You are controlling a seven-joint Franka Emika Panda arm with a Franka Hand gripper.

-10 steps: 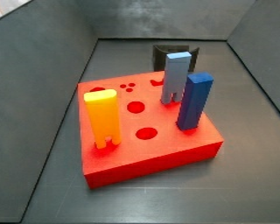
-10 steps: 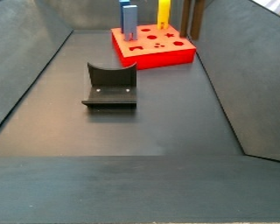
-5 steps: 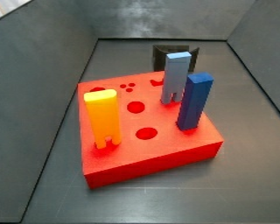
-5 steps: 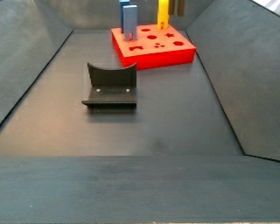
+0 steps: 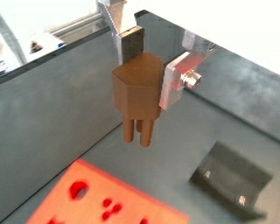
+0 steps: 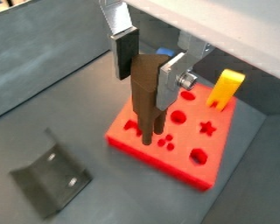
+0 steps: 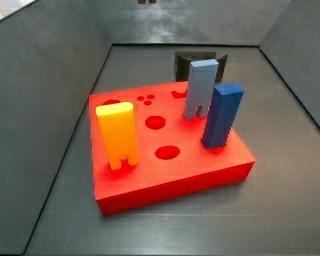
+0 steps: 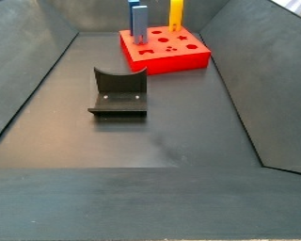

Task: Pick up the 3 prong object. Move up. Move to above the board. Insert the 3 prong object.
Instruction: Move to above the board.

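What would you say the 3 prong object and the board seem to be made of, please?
The 3 prong object, held above the floor between the end effector fingers, looks like matte brown plastic, perhaps 3D-printed: dull, uniform colour, crisp facets. The board looks like moulded or printed red plastic with a slight sheen; neither material is certain.

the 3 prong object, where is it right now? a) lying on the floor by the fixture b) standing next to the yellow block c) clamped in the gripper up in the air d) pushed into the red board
c: in both wrist views the 3 prong object sits between the fingers of the gripper, its prongs hanging free above the floor, with the board lower down and not touching them.
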